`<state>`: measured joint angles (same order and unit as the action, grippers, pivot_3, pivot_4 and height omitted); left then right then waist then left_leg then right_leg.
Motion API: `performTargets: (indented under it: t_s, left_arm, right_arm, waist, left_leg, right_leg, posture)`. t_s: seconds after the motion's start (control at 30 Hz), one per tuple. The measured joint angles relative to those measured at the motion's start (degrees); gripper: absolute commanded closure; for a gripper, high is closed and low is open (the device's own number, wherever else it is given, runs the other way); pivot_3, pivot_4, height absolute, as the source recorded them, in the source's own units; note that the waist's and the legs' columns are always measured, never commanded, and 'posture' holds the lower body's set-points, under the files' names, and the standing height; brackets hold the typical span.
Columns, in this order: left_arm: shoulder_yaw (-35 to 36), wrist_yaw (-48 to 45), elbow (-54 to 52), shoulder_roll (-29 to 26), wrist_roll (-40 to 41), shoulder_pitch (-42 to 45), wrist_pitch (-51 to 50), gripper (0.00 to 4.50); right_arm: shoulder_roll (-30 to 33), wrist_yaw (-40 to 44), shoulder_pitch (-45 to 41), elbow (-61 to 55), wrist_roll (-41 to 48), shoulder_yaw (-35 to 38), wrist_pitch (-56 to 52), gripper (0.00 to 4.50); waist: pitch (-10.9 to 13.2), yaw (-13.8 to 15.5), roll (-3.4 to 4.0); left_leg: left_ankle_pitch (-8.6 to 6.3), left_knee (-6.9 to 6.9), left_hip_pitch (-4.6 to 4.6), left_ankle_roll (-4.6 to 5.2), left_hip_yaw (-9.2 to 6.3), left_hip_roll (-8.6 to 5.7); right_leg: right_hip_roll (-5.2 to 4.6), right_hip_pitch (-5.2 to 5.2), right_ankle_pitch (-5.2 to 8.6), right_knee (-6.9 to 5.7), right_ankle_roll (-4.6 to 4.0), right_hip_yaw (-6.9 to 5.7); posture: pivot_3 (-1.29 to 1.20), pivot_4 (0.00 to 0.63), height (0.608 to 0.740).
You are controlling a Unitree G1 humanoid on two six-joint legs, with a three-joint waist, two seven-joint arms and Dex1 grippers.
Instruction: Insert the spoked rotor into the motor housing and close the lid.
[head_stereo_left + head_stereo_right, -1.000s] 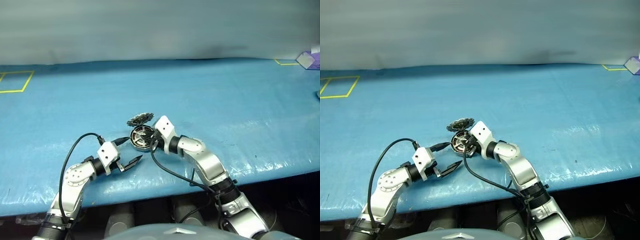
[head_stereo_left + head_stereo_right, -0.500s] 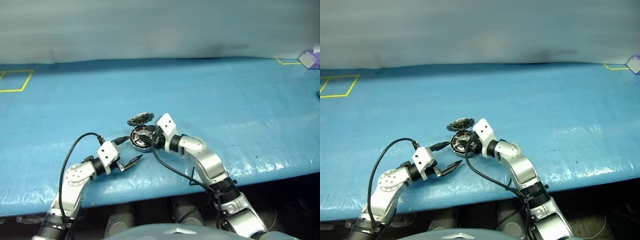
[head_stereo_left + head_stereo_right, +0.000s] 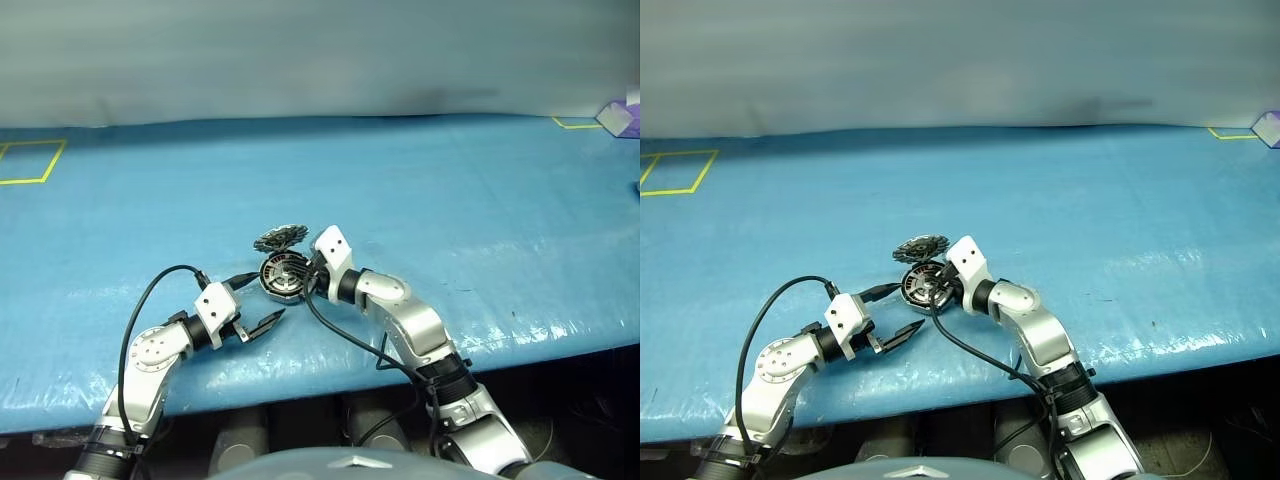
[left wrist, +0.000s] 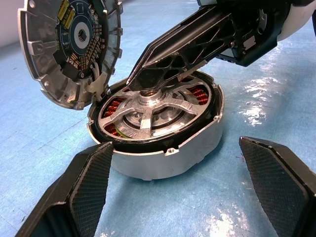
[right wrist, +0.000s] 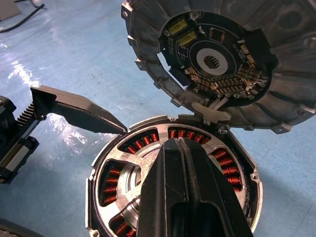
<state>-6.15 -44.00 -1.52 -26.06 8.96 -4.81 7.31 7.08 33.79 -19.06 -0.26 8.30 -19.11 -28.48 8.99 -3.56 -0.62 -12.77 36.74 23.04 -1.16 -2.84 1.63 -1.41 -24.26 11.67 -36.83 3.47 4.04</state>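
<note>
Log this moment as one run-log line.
rotor: seated in housing | lid: open | right gripper: shut, over rotor | left gripper: open, beside housing

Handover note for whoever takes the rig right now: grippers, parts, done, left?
Left gripper: open, fingers either side of the motor housing, not touching it.
Right gripper: shut, empty, tips over the hub of the spoked rotor.
Rotor sits inside the housing, copper windings showing around it; whether it is fully seated I cannot tell.
Lid is open, standing up on its hinge, circuit side facing the rotor.
Done: rotor inserted.
Left: check seating, swing the lid down, close it.
</note>
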Motion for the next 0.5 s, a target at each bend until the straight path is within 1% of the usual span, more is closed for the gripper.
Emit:
performTargets:
  t_s: [0.33, 0.5]
  left_arm:
    - [0.01, 0.36, 0.66, 0.00, -0.02, -0.37, 0.35, 0.03]
    - [0.04, 0.19, 0.66, 0.02, 0.54, -0.55, 0.23, 0.03]
  right_arm:
    - [1.34, -0.91, -1.00, 1.52, -5.09, -3.73, 3.41, 4.46]
    - [2.53, -1.01, -0.44, 2.05, -7.71, -5.54, 8.52, 4.46]
  waist:
    - [-0.33, -0.29, -0.10]
    - [-0.42, -0.31, -0.13]
  left_leg:
    - [-0.01, -0.04, -0.39, -0.02, 0.01, 0.03]
    - [-0.02, -0.08, -0.40, -0.03, 0.03, 0.04]
  right_leg:
    - [-0.02, -0.03, 0.02, 0.01, -0.03, 0.00]
    - [-0.04, -0.04, 0.02, 0.01, -0.03, 0.00]
  posture:
    - [0.00, 0.150, 0.740]
    - [0.00, 0.150, 0.740]
